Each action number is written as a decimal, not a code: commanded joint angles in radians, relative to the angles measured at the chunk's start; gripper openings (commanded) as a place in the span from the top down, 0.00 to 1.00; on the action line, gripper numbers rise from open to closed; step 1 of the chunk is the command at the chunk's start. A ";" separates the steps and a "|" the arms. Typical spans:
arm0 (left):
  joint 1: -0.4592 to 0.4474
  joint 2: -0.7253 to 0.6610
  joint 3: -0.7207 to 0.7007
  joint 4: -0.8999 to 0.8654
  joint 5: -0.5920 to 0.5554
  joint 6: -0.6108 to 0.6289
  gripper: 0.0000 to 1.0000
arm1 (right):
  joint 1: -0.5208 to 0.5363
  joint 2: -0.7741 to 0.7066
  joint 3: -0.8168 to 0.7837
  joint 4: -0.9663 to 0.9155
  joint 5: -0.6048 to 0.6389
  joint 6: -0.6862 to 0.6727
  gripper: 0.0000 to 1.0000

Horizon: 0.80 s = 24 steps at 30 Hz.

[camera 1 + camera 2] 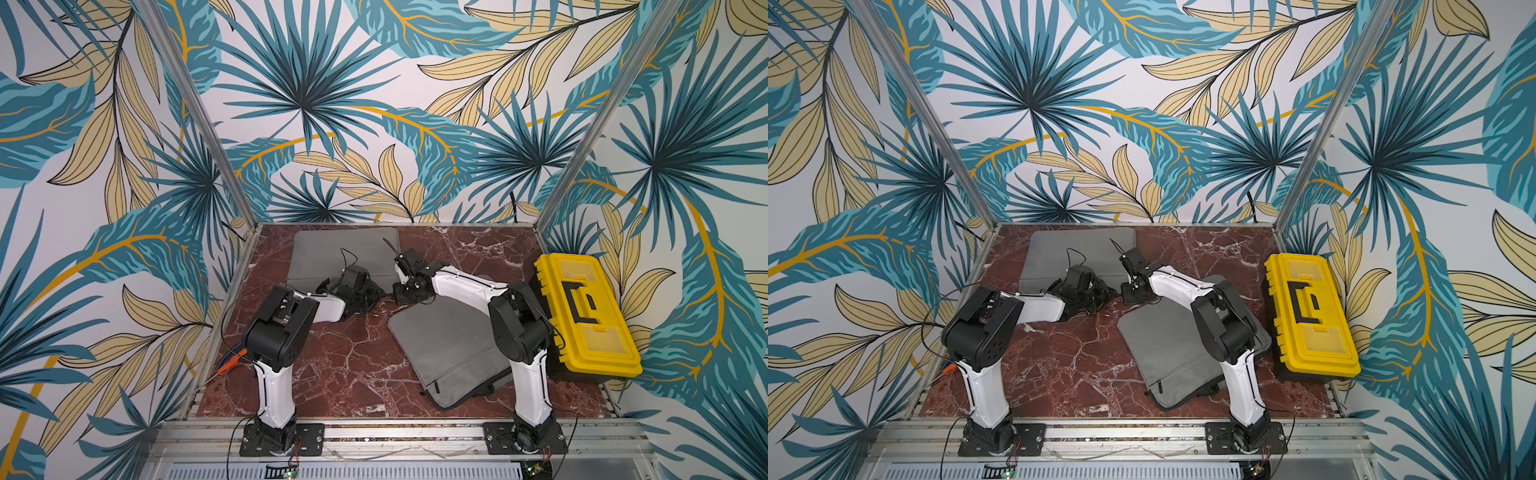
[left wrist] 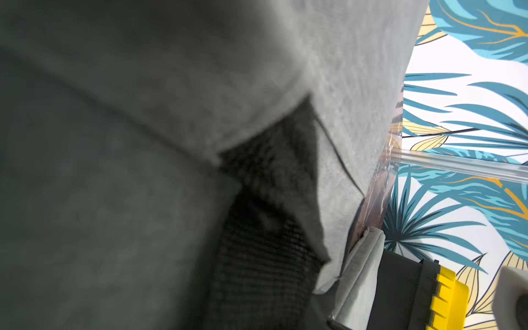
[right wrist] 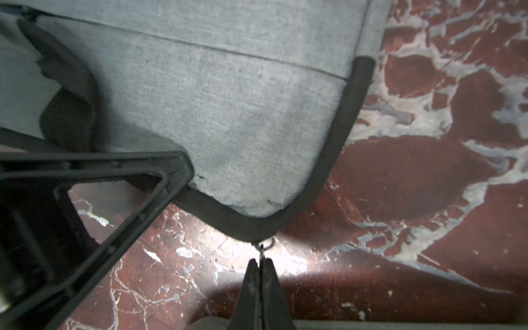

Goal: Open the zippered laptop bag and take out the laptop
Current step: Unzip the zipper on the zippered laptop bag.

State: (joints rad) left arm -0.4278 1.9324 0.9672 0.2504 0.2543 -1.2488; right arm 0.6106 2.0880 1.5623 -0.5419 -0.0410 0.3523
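Grey laptop bag [image 1: 332, 253] lies far back on the table [image 1: 332, 365]. At its corner the right gripper [image 3: 260, 264] is clamped on the zipper pull [image 3: 262, 248]: draw steadily along the seam. Whether the left gripper [image 1: 363, 293] grips the bag's edge is unclear.

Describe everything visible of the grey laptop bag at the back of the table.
The far laptop bag is grey woven fabric, rectangular with rounded corners, lying flat on the marble table at the back. A black zipper band edges it, and a black webbing handle shows at its near side. The right tool is shut on the zipper pull at a corner; the left tool sits at its near edge, grip unclear.
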 commanded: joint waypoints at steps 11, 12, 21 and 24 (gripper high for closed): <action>0.013 -0.046 -0.046 -0.010 -0.002 0.020 1.00 | 0.003 -0.057 -0.051 -0.062 0.035 0.000 1.00; 0.016 -0.055 -0.054 -0.009 0.001 0.020 1.00 | -0.002 -0.054 -0.050 -0.061 0.032 -0.002 1.00; 0.043 -0.102 -0.091 -0.010 0.032 0.042 1.00 | -0.030 -0.030 -0.048 -0.069 0.028 -0.032 1.00; 0.050 -0.104 -0.095 -0.010 0.047 0.051 1.00 | -0.038 -0.031 -0.053 -0.069 0.030 -0.039 1.00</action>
State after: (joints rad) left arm -0.4000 1.8626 0.9009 0.2573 0.3119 -1.2301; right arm 0.5938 2.0666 1.5349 -0.5625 -0.0399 0.3305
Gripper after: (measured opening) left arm 0.068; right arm 0.047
